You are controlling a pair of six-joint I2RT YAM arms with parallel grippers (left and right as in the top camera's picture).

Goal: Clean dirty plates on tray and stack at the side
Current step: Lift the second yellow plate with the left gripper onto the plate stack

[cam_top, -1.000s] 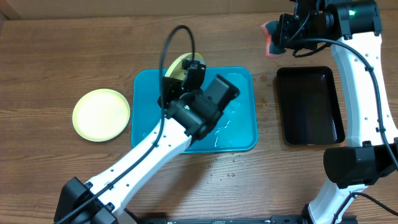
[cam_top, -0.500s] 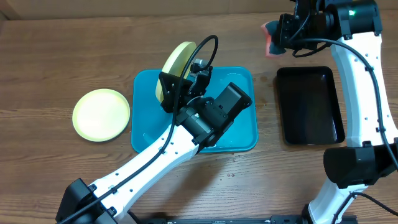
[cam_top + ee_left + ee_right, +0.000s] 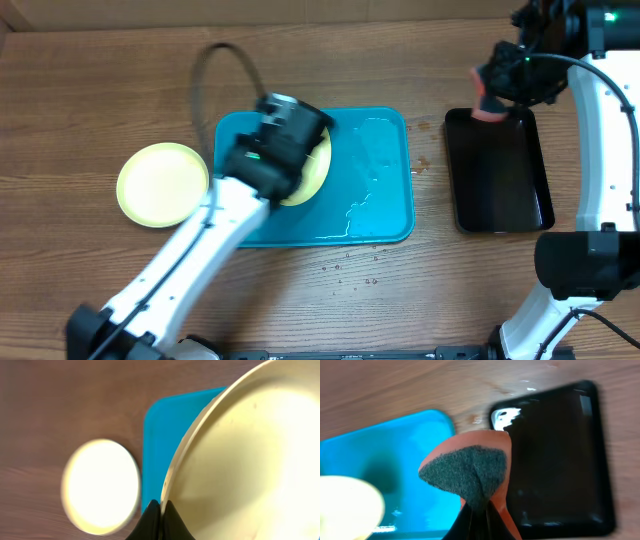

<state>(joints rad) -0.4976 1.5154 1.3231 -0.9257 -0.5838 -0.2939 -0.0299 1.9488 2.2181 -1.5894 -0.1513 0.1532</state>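
Observation:
My left gripper is shut on the rim of a pale yellow-green plate and holds it over the left part of the turquoise tray. The plate also shows in the overhead view, half hidden by my wrist. A second yellow-green plate lies on the table left of the tray. My right gripper is shut on an orange sponge with a dark scouring face, above the far left corner of the black tray.
The tray's surface shows wet streaks. Small droplets dot the wooden table in front of it. The black tray is to the right of the turquoise one with a gap of table between them.
My left arm has swung left and the held plate has gone from steeply tilted to flatter over the tray's left side. My right arm has moved right with the sponge, over the black tray.

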